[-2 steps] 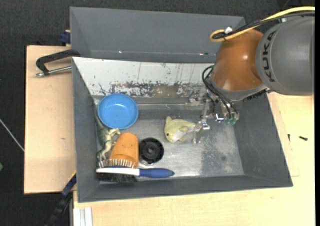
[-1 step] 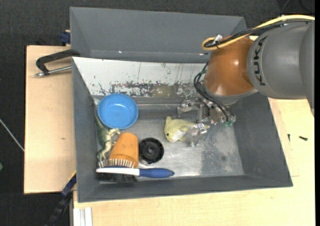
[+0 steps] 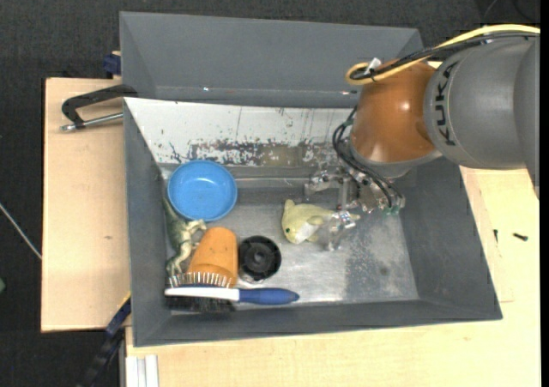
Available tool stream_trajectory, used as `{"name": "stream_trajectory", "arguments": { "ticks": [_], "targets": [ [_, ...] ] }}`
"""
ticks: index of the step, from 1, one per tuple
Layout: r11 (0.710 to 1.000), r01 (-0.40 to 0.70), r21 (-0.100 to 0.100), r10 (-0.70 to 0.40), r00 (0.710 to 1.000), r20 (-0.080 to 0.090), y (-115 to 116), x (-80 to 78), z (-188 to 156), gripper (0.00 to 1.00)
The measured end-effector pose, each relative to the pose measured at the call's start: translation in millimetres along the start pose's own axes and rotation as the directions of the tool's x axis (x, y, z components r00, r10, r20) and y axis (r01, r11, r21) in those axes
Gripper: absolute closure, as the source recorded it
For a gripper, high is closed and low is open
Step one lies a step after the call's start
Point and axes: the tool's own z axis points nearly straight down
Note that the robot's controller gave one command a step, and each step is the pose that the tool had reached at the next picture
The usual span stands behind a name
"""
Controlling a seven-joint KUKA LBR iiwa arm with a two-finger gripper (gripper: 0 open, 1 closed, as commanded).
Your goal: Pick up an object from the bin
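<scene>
a: where is the gripper [image 3: 341, 224]?

b: low over the floor of the grey metal bin [image 3: 403, 244], right of middle, just beside the right end of a pale yellow soft-looking lumpy toy [image 3: 298, 222]. whether the claw is apart or together i cannot tell, because its metal blends into the bin floor behind it.

a: is the toy in its grasp?

b: nothing shows as clamped. the toy lies on the floor and is simply the nearest thing.

a: what could go wrong from here?

b: mostly a glancing grip, i judge. the gripper stands off to the toy's side rather than over its middle, so a close from there could catch only an edge and push the toy away across the smooth floor. if the toy is as soft as it looks, it could also squash and slip out on the lift.

a: and the other things?

b: they are well apart, towards the bin's left side: a round blue plastic bowl [image 3: 202, 190], an orange plastic cup [image 3: 214, 255], a black round ring-shaped piece [image 3: 258, 257] and a white brush with a blue handle [image 3: 232, 295] (all crowded together there). they pose little risk unless the toy skids that way.
</scene>
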Motion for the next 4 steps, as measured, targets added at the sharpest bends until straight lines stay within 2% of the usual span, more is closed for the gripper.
{"name": "stream_trajectory", "arguments": {
  "ticks": [1, 2, 3, 4],
  "targets": [
    [1.0, 0.0, 0.001, 0.0, 1.0, 0.011, 0.2, -3.0, -2.0, 1.0],
    [1.0, 0.0, 0.0, 0.0, 1.0, 0.005, 0.6, -4.5, -5.7, 1.0],
    [1.0, 0.0, 0.001, 0.0, 1.0, 0.007, 0.7, -6.6, -27.0, 1.0],
    [1.0, 0.0, 0.002, 0.0, 1.0, 0.009, 1.1, -9.3, -72.2, 1.0]
  ]
}}
